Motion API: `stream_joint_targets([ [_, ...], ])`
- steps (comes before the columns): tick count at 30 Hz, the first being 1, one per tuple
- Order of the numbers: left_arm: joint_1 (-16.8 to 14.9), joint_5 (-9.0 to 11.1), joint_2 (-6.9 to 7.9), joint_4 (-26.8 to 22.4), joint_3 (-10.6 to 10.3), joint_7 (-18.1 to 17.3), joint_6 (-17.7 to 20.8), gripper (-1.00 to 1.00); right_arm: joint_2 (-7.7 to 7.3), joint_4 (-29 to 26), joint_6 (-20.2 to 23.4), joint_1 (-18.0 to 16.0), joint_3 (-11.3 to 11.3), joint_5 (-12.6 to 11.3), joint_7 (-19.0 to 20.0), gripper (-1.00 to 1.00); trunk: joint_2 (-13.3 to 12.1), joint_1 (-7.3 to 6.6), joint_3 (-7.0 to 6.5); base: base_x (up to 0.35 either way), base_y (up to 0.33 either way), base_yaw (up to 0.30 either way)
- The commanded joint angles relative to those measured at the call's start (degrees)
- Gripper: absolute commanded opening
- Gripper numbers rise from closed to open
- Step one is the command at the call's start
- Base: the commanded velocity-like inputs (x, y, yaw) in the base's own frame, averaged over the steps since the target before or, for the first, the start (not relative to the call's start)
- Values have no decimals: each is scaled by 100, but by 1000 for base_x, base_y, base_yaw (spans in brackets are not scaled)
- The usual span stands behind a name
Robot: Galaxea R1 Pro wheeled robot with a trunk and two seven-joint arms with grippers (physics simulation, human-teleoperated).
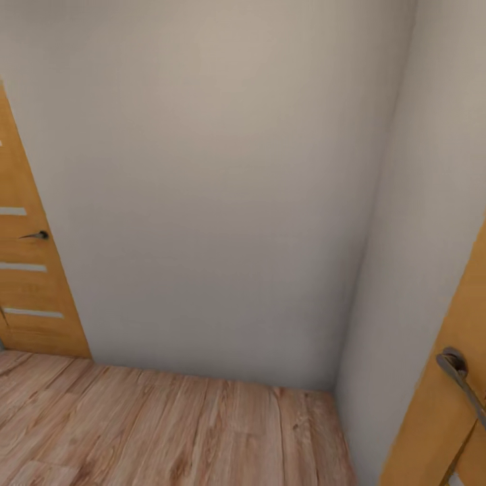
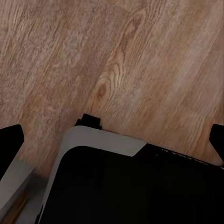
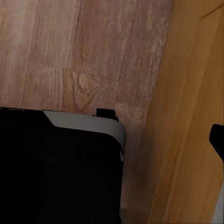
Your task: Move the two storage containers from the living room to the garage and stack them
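A cream corner wall rises over wood-plank flooring, flanked by a left door and a right door. Both wrist views add the robot's dark base. Left jaws spread; right jaws' state I cannot tell. No containers visible.

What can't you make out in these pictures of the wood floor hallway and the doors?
- Light wooden door with pale glass strips, head view: cut off by the picture's left edge.
- Second light wooden door with a grey metal lever handle, head view: cut off by the right and bottom edges.
- Left gripper, left wrist view: just dark fingertips at the edges; wide apart.
- Right gripper, right wrist view: one dark fingertip at the edge; state unclear.
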State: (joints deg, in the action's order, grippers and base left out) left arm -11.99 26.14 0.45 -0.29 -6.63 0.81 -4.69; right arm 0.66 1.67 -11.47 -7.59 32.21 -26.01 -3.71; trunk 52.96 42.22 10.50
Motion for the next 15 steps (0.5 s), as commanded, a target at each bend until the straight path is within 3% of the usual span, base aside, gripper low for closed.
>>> stream_joint_targets([
  [1,-5,42,-1,3,-49,8,-14,100,5,18,-31,-6,49,-44,-7,100,5,4,8,304,0,266],
  [15,-5,41,1,3,-49,11,-19,100,1,18,-31,-6,49,-45,-7,100,5,4,8,304,0,268],
])
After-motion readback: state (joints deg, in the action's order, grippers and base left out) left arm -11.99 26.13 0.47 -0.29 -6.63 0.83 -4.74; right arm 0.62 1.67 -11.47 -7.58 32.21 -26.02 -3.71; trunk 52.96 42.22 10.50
